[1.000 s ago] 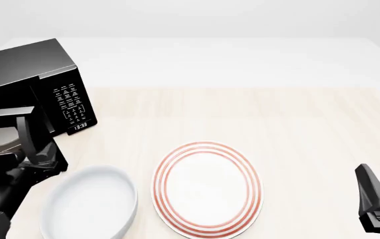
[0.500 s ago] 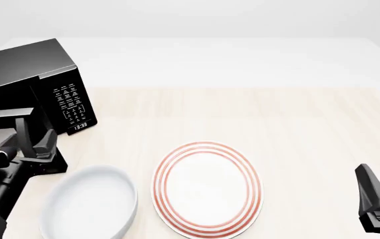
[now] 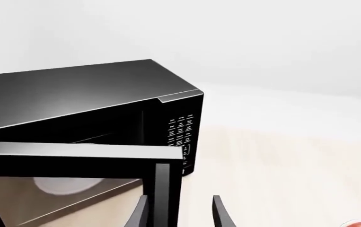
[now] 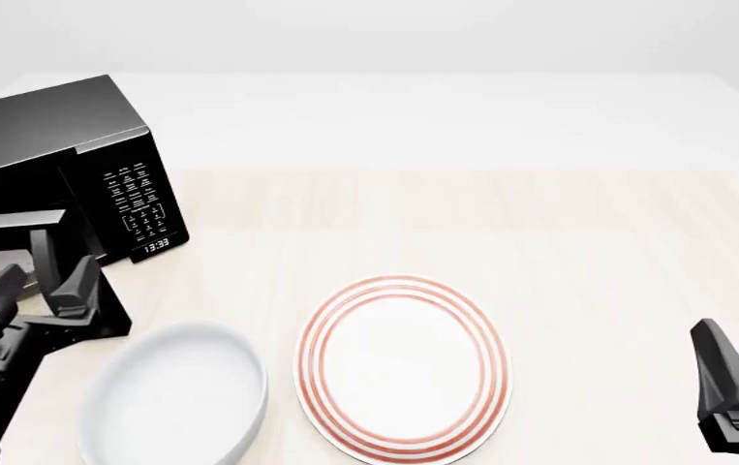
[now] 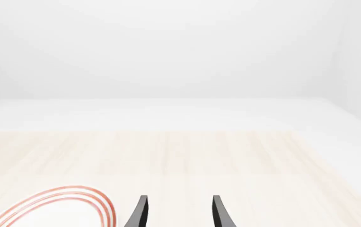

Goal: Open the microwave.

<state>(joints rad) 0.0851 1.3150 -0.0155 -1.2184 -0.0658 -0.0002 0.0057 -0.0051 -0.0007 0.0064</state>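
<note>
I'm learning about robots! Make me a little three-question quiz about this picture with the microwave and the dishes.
1. True or false: the microwave door is swung partly open.
2. Which dish lies nearer the microwave: A) the white bowl or B) the red-ringed plate?
3. Fill in the word: the left gripper has its fingers spread on either side of the door's ______ edge.

Key
1. True. The wrist view shows the door standing away from the box, with the pale turntable visible.
2. A, the white bowl.
3. Free (the handle side). The fingers look open, one on each side. The right gripper is open too, away from everything.
</note>
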